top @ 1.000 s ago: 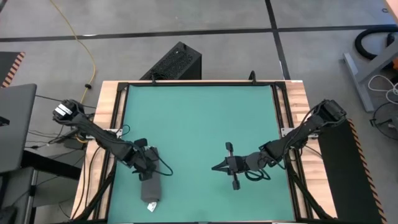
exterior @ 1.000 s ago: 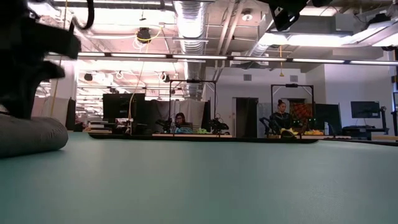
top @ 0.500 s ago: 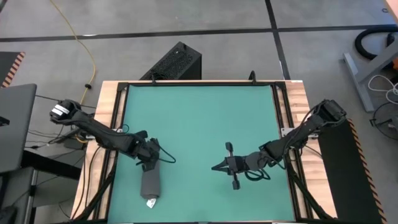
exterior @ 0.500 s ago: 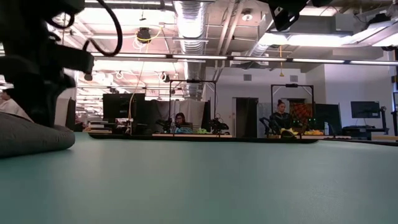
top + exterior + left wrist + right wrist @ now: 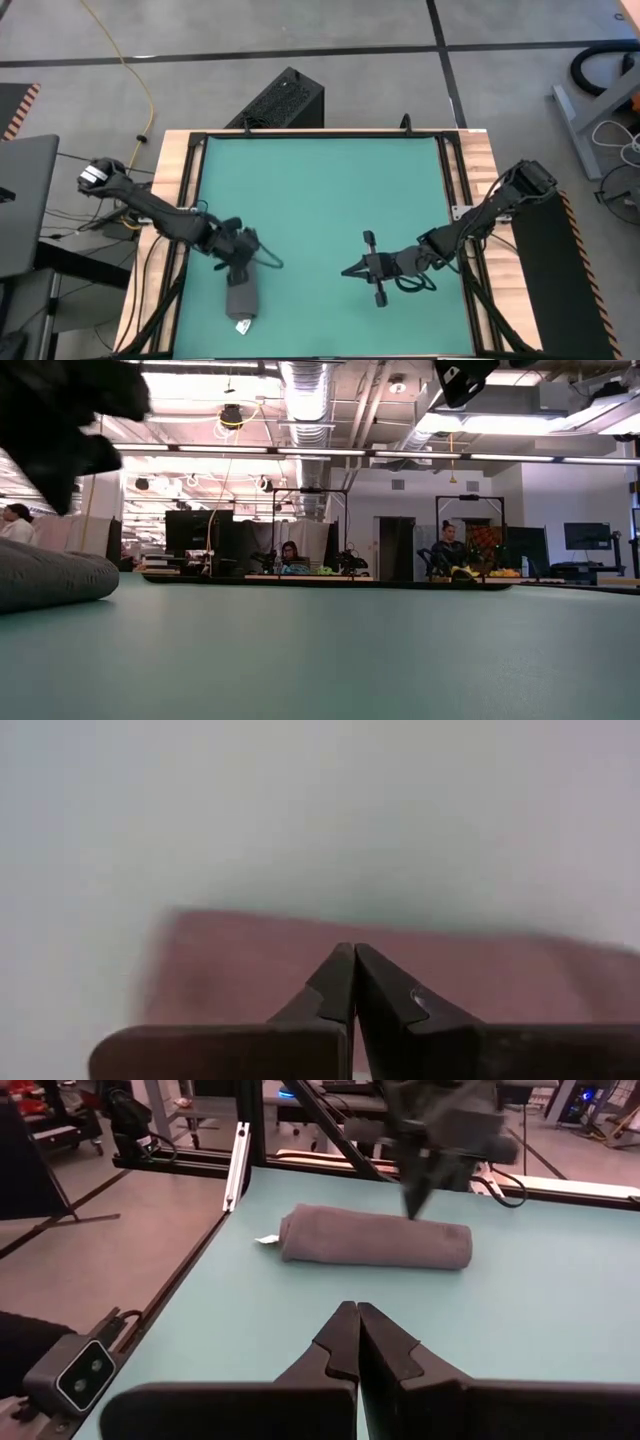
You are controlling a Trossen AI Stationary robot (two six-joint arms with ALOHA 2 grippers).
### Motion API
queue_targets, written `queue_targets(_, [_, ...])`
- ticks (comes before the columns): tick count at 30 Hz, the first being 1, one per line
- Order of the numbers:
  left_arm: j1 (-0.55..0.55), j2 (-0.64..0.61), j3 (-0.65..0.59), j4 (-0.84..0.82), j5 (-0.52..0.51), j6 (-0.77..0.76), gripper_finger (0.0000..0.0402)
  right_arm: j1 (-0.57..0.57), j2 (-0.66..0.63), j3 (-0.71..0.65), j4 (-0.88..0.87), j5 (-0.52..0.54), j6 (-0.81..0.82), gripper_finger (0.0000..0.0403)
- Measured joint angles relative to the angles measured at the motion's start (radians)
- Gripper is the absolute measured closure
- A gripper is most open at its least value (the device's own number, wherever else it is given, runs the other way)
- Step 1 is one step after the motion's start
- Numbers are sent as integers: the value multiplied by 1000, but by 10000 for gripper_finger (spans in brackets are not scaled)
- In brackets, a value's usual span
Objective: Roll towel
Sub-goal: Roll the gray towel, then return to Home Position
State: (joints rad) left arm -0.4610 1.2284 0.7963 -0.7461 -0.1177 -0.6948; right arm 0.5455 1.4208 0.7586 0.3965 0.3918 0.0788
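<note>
- Looking down over the green mat [image 5: 320, 190], I am reading the whole table as a clock face from the high view, with twelve at the far edge.
- Sitting at about seven o'clock on the mat, near its left side and close to the near edge, the towel [image 5: 241, 300] is already lying as a tight dark grey roll.
- Running its long axis along the twelve-to-six line, the roll is pointing one end up toward the left arm and the other toward the near edge, where the small white tag [image 5: 243, 327] is sticking out at the six o'clock end.
- Hovering just at the roll's twelve o'clock end, my left gripper [image 5: 240, 272] is clenched with fingers pressed together and is grasping nothing; the right wrist view is showing its tip poised just above the top of the roll.
- Judging the step in hand as finishing and clearing off, I am thinking the good way is to lift that tip straight up rather than dragging it sideways, so the outer layer is not snagging and the roll is not loosening.
- Waiting near four o'clock, well apart from the towel, my right gripper [image 5: 348, 269] is also clenched and empty, pointing toward nine.
</note>
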Motion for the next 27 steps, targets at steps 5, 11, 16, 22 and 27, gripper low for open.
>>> queue_targets(5, [-156,47,0,88,43,-101,401,4,-9,0,-4,0,-28,383])
queue_targets(11, [-247,163,0,197,38,-138,401,-18,-43,0,-5,0,-61,383])
queue_targets(16, [-228,198,3,183,34,-65,401,-70,-81,-1,-29,-8,-86,383])
queue_targets(22, [-134,22,15,213,-296,217,401,-177,-207,0,-150,-95,-91,383])
queue_targets(27, [12,-172,-95,452,-380,494,401,-272,-317,0,-343,-95,-72,383])
